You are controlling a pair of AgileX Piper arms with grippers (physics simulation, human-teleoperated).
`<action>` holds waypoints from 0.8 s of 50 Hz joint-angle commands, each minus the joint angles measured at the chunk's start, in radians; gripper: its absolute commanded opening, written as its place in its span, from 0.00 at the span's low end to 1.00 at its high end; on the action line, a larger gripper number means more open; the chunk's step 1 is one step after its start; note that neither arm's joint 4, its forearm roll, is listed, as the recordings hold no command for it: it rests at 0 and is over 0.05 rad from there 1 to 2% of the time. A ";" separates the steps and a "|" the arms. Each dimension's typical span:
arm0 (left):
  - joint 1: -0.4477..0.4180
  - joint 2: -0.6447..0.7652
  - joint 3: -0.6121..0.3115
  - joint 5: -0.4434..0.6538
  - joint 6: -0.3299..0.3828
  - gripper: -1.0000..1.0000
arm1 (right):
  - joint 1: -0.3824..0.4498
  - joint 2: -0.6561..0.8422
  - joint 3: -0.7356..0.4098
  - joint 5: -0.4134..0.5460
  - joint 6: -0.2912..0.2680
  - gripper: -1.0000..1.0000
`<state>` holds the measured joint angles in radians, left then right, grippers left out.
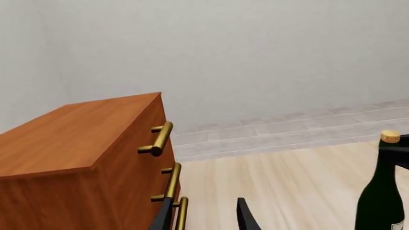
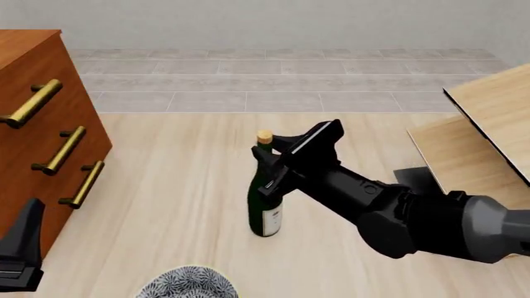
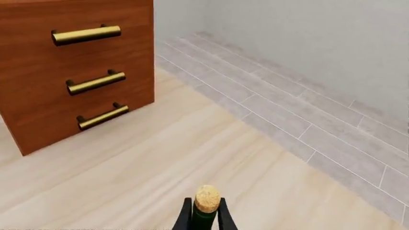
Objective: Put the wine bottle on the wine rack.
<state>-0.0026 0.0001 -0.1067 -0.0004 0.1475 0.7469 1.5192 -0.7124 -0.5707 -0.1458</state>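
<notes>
The wine bottle (image 2: 265,208) stands upright on the pale wood table, dark green with a tan cork and a white label low on its body. My right gripper (image 2: 276,162) is shut on its neck just under the cork; in the right wrist view the black fingers (image 3: 186,215) press both sides of the neck below the cork (image 3: 207,198). The wine rack (image 2: 488,118), pale slanted panels with black edges, stands at the right edge. My left gripper (image 2: 25,248) sits low at the near left, open and empty (image 1: 204,220). The left wrist view catches the bottle (image 1: 381,201) off to one side.
A reddish-brown cabinet (image 2: 33,149) with brass handles (image 2: 31,102) fills the left side, close to my left gripper. A grey patterned round object (image 2: 187,283) lies at the near edge. Grey tiled floor and a white wall lie beyond the table.
</notes>
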 commanded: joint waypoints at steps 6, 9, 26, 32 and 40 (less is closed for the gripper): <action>-0.001 0.000 -0.020 0.017 -0.002 1.00 | -0.003 -0.036 -0.006 0.023 0.003 0.00; -0.002 0.000 -0.025 0.020 -0.002 1.00 | 0.004 -0.066 -0.012 0.045 0.002 0.00; -0.006 0.000 -0.035 0.023 0.000 1.00 | 0.011 -0.172 -0.045 0.137 0.010 0.00; -0.010 0.000 -0.037 0.025 0.002 1.00 | 0.009 -0.228 -0.070 0.200 0.016 0.00; -0.014 0.000 -0.043 0.029 0.000 1.00 | -0.020 -0.297 -0.093 0.255 0.048 0.00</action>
<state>-0.0121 0.0001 -0.1445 0.0254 0.1481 0.7473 1.3049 -0.7718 -0.3780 -0.1295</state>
